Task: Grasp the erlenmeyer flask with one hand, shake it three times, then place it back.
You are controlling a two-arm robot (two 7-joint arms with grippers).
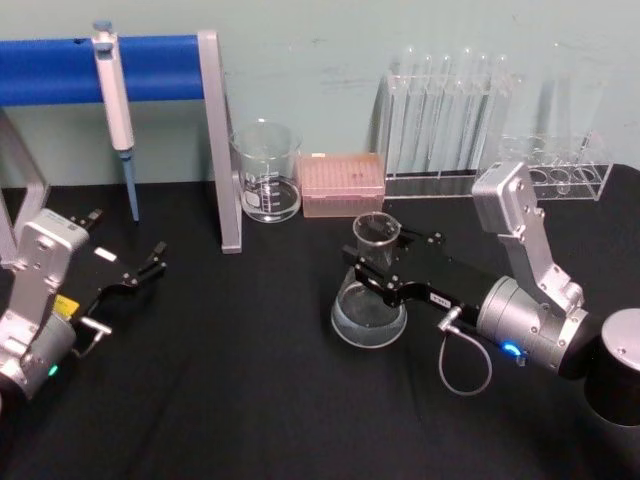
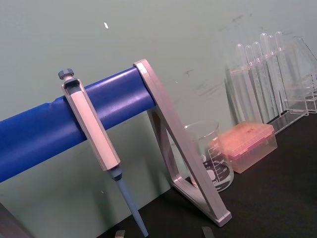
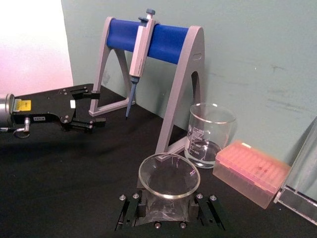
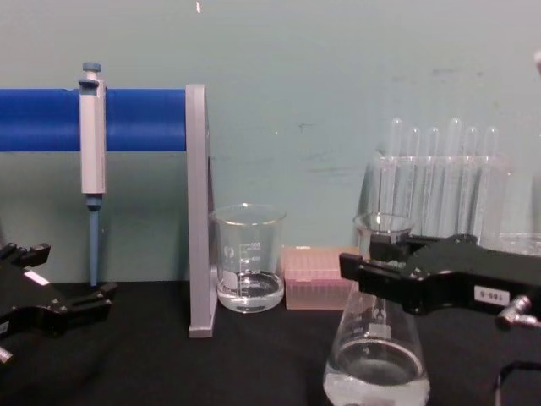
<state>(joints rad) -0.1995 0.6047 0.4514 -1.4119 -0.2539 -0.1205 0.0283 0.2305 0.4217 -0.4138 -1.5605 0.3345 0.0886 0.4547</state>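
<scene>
The right gripper [image 1: 370,248] reaches in from 4 o'clock and appears clamped on the neck of the erlenmeyer flask [image 1: 368,318], just under the flared rim, so the glass cannot slip down while you hold it up. The flask is held upright above the table [image 1: 250,400], at 5 o'clock from the beaker [image 1: 267,170]. The left gripper [image 1: 154,258] rests at 9 o'clock, fingers spread, clear of the shaking path.

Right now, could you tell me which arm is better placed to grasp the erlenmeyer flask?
The right. The right gripper is at the neck of the erlenmeyer flask, which is held above the table, while the left gripper sits open far off by the pipette stand.
</scene>
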